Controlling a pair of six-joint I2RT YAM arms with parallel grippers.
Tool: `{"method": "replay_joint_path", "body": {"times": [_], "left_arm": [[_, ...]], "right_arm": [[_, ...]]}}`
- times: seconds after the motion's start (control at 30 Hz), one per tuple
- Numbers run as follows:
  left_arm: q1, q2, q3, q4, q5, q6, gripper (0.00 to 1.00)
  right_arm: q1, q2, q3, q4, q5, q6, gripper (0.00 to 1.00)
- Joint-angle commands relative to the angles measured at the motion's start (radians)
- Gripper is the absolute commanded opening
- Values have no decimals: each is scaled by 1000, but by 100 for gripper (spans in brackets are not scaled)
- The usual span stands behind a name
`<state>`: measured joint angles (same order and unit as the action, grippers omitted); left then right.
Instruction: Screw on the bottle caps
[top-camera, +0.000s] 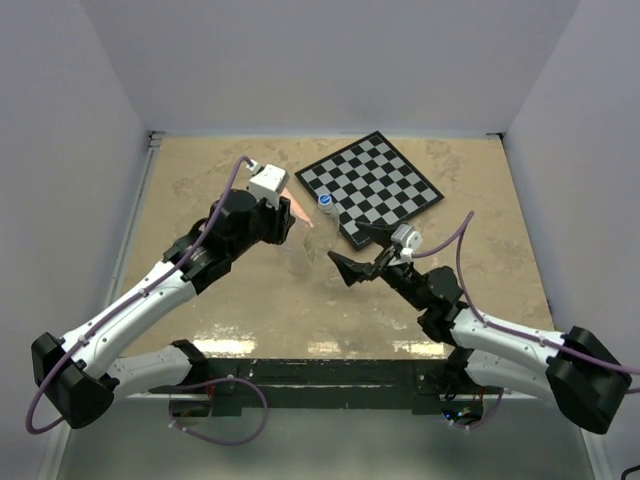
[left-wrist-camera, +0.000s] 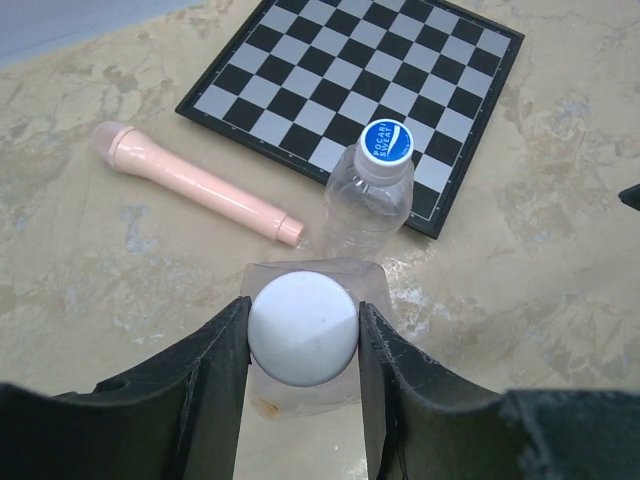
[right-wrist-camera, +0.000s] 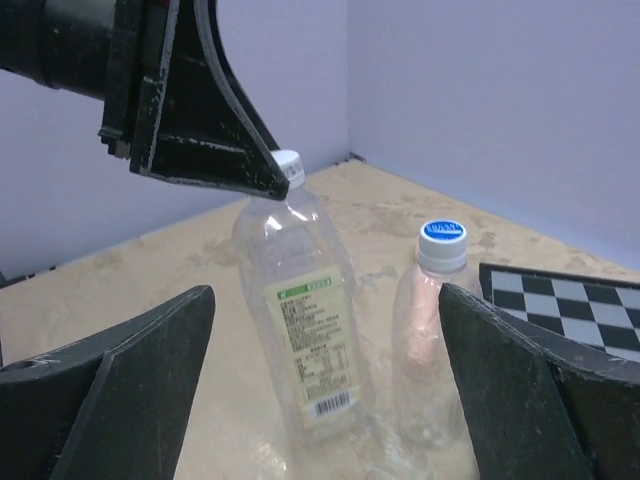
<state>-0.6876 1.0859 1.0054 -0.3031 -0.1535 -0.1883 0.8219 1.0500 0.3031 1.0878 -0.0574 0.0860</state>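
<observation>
- Mid-table, somewhat toward the far edge: large bottle (right-wrist-camera: 300, 330) stands upright, clear plastic, with the white cap (left-wrist-camera: 303, 335) on its neck.
- Left gripper (left-wrist-camera: 303, 303) reaches in to it from the left, tilted slightly down. Its two black fingers (left-wrist-camera: 215, 370) are clamped against opposite sides of the white cap, pads touching the rim.
- The frames do not show whether the white cap is threaded home or only seated.
- Label (right-wrist-camera: 315, 345) on the large bottle: yellowish panel, green strip at the top, blocks of fine print, barcode at the lower edge. The text is too small to read.
- Small bottle (right-wrist-camera: 430, 330) stands upright just to the right of the large one, apart from it. It is clear and shorter, and sits beside the left edge of the chessboard (top-camera: 372, 187).
- Blue cap (left-wrist-camera: 386, 139) sits on the small bottle's neck. White lettering on top reads "POCARI SWEAT".
- Right gripper (top-camera: 358, 250) is on the near-right side of the bottles with its jaws spread wide, holding nothing. In the right wrist view both bottles show in the gap between its fingers (right-wrist-camera: 110, 400).
- The chessboard lies flat toward the far right corner of the table (top-camera: 480, 280), turned diagonally.
- Pink stick (left-wrist-camera: 195, 185) lies flat on the table, left of the board. Its thin end is near the small bottle's base; I cannot tell if they touch.
</observation>
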Motion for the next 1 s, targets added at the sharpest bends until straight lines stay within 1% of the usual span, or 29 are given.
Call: {"method": "replay_joint_path", "body": {"times": [0.0, 0.1, 0.17, 0.23, 0.37, 0.5, 0.53, 0.7, 0.77, 0.8, 0.87, 0.9, 0.93, 0.97], "left_arm": [[-1, -9, 64, 18, -64, 50, 0], [-3, 11, 65, 12, -72, 52, 0], [-1, 29, 65, 7, -80, 55, 0], [-1, 49, 62, 13, -92, 56, 0], [-1, 104, 61, 7, -104, 56, 0], [-1, 126, 50, 7, -104, 50, 0], [-1, 127, 48, 7, -106, 50, 1], [-1, 120, 59, -10, -116, 50, 37], [-1, 108, 64, -11, -129, 49, 57], [-1, 94, 65, -13, -133, 49, 65], [-1, 71, 70, -10, -152, 49, 86], [-1, 60, 71, -8, -161, 52, 95], [5, 51, 73, -7, -175, 56, 100], [10, 37, 79, -8, -182, 61, 100]], "right_arm": [[-3, -116, 21, -290, 102, 43, 99], [-3, -223, 48, -425, 175, 115, 99], [-3, -309, 74, -514, 220, 118, 98], [-3, -388, 88, -564, 267, 124, 98], [-3, -542, 54, -560, 336, 124, 99], [-3, -668, 13, -552, 381, 109, 98], [-3, -691, 10, -558, 396, 115, 99], [-3, -728, 50, -650, 505, 132, 99], [-3, -725, 74, -677, 537, 135, 99], [-3, -726, 86, -686, 538, 127, 99], [-3, -732, 103, -692, 556, 126, 98], [-3, -739, 106, -690, 577, 126, 99], [-3, -742, 108, -687, 608, 133, 98], [-3, -748, 107, -678, 634, 138, 99]]}}
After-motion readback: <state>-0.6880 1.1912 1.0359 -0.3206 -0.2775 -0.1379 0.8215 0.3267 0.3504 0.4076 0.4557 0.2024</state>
